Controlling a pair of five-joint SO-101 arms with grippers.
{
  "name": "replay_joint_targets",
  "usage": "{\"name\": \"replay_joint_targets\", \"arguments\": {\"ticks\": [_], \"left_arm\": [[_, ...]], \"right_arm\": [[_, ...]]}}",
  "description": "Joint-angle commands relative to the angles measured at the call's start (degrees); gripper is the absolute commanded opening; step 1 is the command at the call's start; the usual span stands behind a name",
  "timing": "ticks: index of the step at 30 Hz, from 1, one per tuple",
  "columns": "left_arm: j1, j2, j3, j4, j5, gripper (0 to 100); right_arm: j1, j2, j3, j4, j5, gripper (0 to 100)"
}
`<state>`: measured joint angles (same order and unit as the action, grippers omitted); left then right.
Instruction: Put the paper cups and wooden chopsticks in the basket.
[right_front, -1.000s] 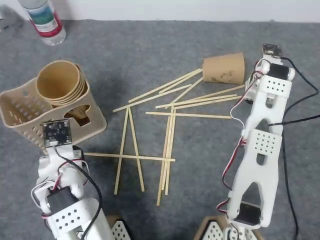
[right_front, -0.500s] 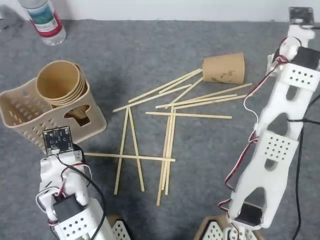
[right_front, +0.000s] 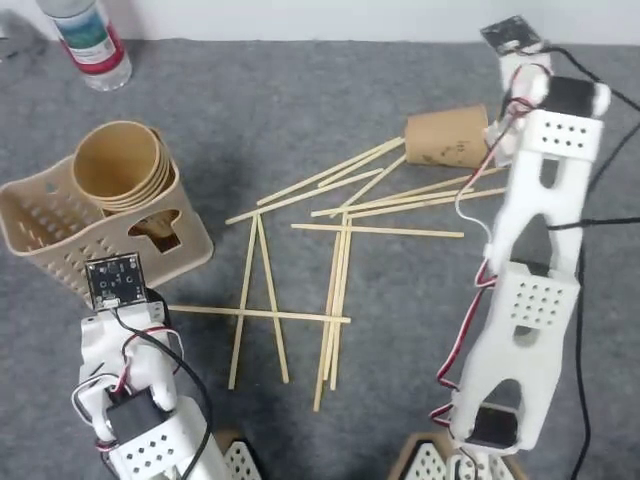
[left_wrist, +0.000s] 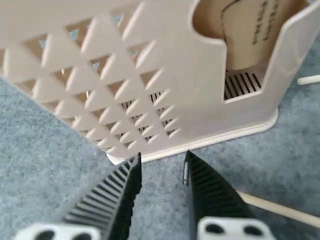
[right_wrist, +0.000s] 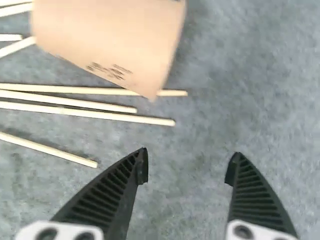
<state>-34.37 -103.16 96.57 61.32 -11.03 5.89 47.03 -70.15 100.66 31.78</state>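
R pincer (right_wrist: 189, 162): jaws spread wide, nothing btwn them, nothing held. It hangs over the grey carpet (right_wrist: 260, 75). The loose paper cup (right_wrist: 110, 35) lies on its side just ahead of the tips, offset toward one finger, not btwn the fingers and not touching them. Ends of several chopsticks (right_wrist: 85, 112) lie flat on the carpet btwn the cup and the tips, and one stick runs under the cup's edge. In high view the R arm (right_front: 530, 280) is stretched out with its wrist right at the cup's wide end.

L pincer (left_wrist: 161, 162): jaws just a narrow gap apart, empty, gripping nothing. Straight ahead of the tips is the basket (left_wrist: 125, 75), its bottom corner near them. A strip of carpet shows btwn, so no contact afaict. The cup stack (right_front: 118, 165) sits nested inside the basket, mouths up, beyond the L pincer. Part of a cup shows through the basket's side cut-out. A single chopstick (left_wrist: 280, 210) lies on the carpet close beside one L finger, partly hidden behind it.

The other sticks lie scattered and crossing on the carpet btwn the two pincers, all outside the basket, more of them nearer R. A plastic bottle (right_front: 90, 40) stands well beyond the basket from the L pincer, at the carpet's far edge.
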Motion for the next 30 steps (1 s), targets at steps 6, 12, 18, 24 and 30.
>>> {"name": "replay_joint_targets", "arguments": {"ticks": [6,12,18,24,30], "left_arm": [[-0.53,-1.14,-0.40,-0.53,0.35,15],[-0.53,-1.14,-0.40,-0.70,0.35,15],[-0.53,-1.14,-0.40,-0.70,0.35,15],[-0.53,-1.14,-0.40,-0.70,0.35,15],[-0.44,-1.14,-0.40,-0.79,0.35,15]], "right_arm": [[-3.38,-1.98,-0.62,-5.05,1.49,28.4],[-3.38,4.09,-0.79,-10.07,1.49,28.5],[-4.26,7.43,-0.88,-14.37,1.49,28.5],[-4.35,9.71,-0.79,-17.98,3.16,28.5],[-5.67,12.00,-0.88,-19.47,5.45,28.4]]}}
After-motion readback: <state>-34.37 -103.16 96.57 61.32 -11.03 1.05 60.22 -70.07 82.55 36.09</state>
